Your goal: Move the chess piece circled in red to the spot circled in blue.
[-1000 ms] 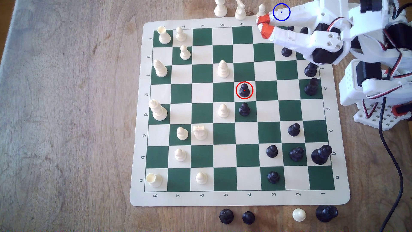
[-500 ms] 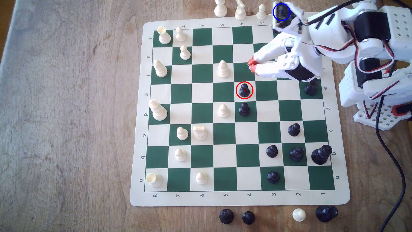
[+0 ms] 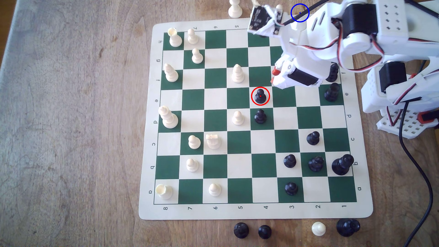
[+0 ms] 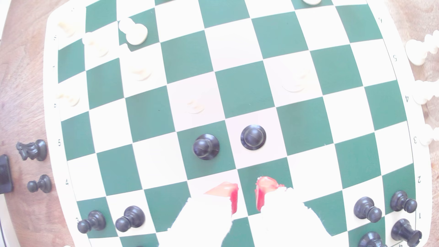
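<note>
On the board's white square, ringed in red, the black pawn (image 3: 260, 96) stands untouched while our gripper (image 4: 245, 194) hovers near it, slightly parted and empty, so grasping and carrying to the blue-ringed spot (image 3: 295, 9) remain.

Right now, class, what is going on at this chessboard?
A white robot arm's end effector hangs over the chessboard, open and empty, close to the black pawn circled in red. That pawn stands upright on its square, ungripped. The blue-circled spot lies off the board, partly covered by the arm.
</note>
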### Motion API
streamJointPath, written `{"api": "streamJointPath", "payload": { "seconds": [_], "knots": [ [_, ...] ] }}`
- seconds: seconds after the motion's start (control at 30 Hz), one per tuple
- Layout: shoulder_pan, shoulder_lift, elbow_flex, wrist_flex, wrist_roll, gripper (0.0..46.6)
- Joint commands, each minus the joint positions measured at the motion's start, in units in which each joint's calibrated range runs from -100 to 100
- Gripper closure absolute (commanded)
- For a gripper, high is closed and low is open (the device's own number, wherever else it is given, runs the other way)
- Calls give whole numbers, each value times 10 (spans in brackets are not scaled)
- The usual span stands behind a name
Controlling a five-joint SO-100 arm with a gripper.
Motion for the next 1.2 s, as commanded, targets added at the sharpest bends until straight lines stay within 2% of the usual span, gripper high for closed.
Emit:
{"api": "streamJointPath", "payload": {
  "seconds": [0.0,0.1,0.17,0.27,0.43,1.17],
  "knots": [
    [8,11,-35,2,32,400],
    [28,43,-53,-8,51,378],
    [34,64,-64,-11,53,372],
    [32,92,-68,-25,50,338],
    [32,131,-65,-50,52,321],
    [32,235,-88,-94,56,332]
  ]
}}
